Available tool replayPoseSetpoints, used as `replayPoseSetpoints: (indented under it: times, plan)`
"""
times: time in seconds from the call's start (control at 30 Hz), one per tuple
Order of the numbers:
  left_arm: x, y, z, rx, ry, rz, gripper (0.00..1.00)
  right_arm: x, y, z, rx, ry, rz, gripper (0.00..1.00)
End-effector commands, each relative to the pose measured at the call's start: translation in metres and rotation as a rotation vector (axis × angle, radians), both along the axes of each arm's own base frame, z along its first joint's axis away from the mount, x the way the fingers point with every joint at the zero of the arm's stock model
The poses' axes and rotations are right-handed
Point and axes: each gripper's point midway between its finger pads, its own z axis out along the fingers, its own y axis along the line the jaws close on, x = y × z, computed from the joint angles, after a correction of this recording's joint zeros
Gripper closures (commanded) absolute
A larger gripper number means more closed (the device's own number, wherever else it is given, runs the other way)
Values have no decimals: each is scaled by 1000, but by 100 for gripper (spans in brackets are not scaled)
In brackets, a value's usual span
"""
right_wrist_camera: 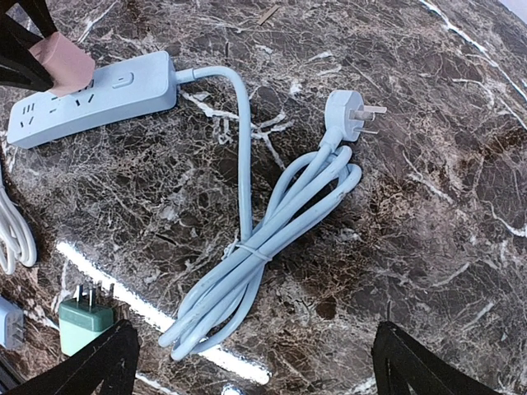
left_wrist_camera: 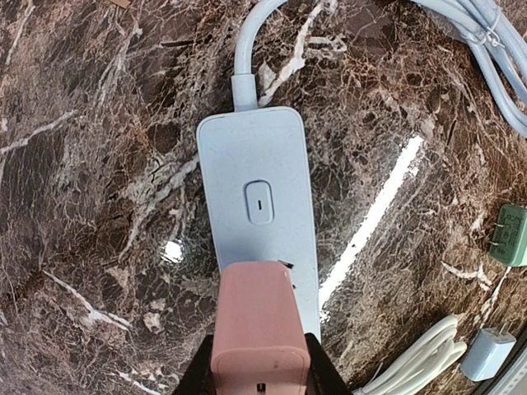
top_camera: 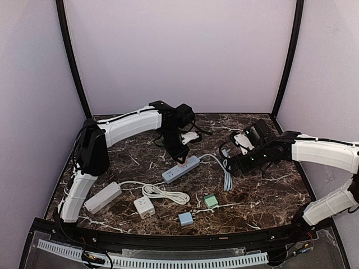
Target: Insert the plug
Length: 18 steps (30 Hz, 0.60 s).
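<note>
Where the top view looked down, the left tool hung over the blue power strip at the table's centre, its grip unclear.

Left wrist: the left tool pinched the pink plug over the strip, at 6 o'clock of the switch. It would be best pressed straight down, prongs square to the slots.

The right wrist view showed the right tool spread wide above the coiled cable, with free sockets toward 7 o'clock of the plug.
</note>
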Motion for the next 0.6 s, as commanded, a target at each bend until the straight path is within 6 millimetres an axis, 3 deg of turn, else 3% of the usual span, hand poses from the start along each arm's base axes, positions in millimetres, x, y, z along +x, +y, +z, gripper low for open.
replayPoseSetpoints:
  times: [0.0, 0.57]
  plan:
    - [-29, 34, -2, 119, 112, -4, 99, 3, 1, -1, 8, -17, 3, 1]
    - [-10, 16, -38, 141, 95, 44, 99, 2, 1, -6, 5, 6, -1, 1]
